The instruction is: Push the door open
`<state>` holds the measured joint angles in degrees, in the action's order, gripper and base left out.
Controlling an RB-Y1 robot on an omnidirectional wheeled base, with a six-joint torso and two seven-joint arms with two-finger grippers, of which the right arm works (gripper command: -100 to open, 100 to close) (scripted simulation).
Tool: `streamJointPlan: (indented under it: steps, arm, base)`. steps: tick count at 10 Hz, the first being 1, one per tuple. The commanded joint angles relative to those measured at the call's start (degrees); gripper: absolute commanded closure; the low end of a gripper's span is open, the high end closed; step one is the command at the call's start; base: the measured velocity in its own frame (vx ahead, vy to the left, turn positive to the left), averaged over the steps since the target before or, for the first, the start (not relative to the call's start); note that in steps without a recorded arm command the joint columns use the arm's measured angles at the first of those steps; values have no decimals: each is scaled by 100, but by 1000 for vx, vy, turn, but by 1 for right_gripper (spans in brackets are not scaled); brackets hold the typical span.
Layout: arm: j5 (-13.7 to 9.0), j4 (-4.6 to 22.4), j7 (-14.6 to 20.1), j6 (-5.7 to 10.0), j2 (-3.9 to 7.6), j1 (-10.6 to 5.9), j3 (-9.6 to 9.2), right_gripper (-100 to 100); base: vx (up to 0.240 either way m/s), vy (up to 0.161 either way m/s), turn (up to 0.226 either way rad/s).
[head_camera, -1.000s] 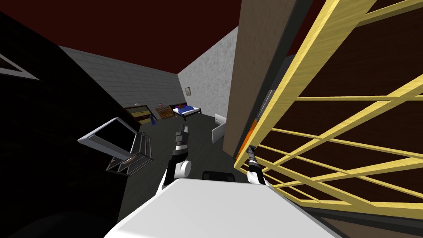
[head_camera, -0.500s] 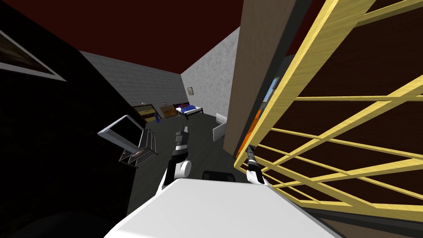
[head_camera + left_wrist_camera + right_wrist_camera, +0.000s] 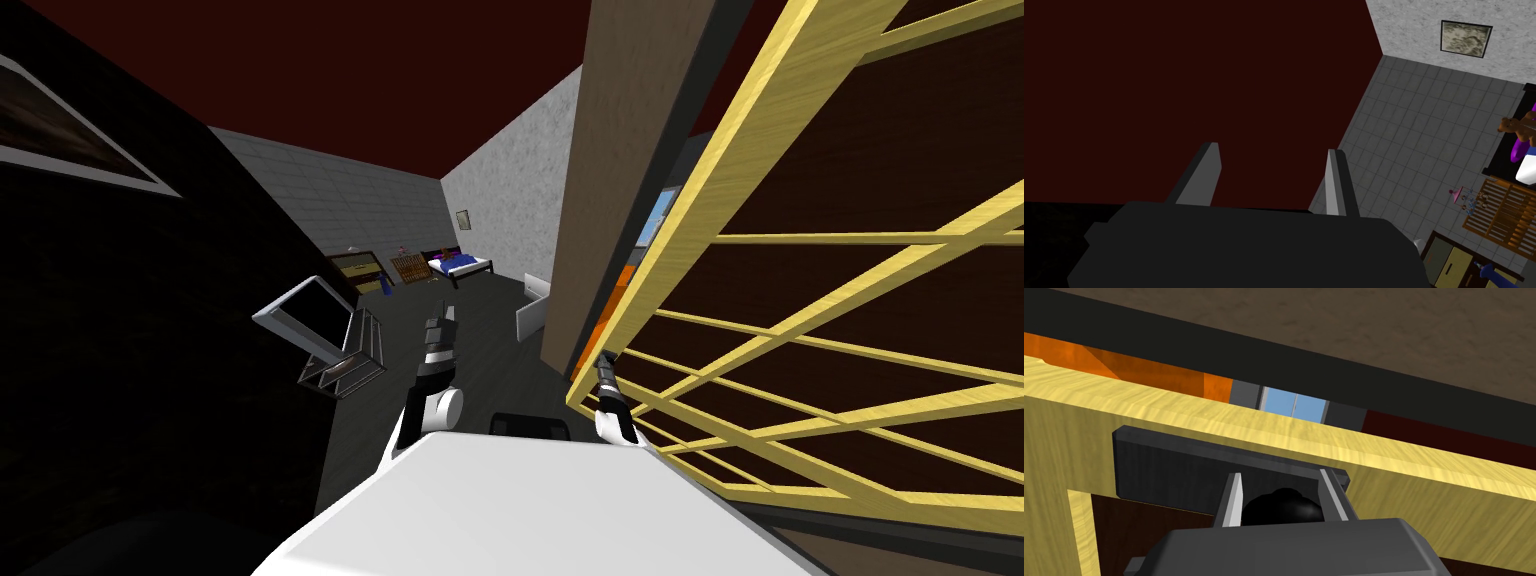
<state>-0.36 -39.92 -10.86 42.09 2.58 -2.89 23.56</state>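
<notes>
The door (image 3: pixel 700 170) has a yellow wooden frame with dark brown panels and stands ajar on my right, beside a brown wall end (image 3: pixel 620 150). My right gripper (image 3: pixel 603 358) is at the door's free edge. In the right wrist view its fingers (image 3: pixel 1236 498) press the sides of a black door knob (image 3: pixel 1281 508) on a dark plate (image 3: pixel 1164 468). Past the door's edge (image 3: pixel 1174 413) a gap shows orange and a blue window. My left gripper (image 3: pixel 443 312) is held out ahead, open and empty (image 3: pixel 1271 150).
A screen (image 3: pixel 310 320) on a metal stand (image 3: pixel 345 365) is close on my left against a black wall. White low units (image 3: pixel 530 318) sit by the brown wall end. A bed (image 3: pixel 460 265), crib (image 3: pixel 410 267) and dresser (image 3: pixel 358 272) line the far end.
The view has shifted: the screen, stand and far furniture slid right while the door kept its place. The gap at the door's edge shows more blue window. My right gripper stays on the knob.
</notes>
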Motion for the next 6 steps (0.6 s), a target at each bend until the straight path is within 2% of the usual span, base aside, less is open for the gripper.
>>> streamJointPlan:
  steps: [1,5,6]
  arm:
    - [-73,154,38,56,182,56,151,100]
    - [-73,154,38,56,182,56,151,100]
    - [-74,179,247,74,184,32,148,100]
  base:
    - [15,13,10]
    - [-2,1,-3]
    - [-35,-13,54]
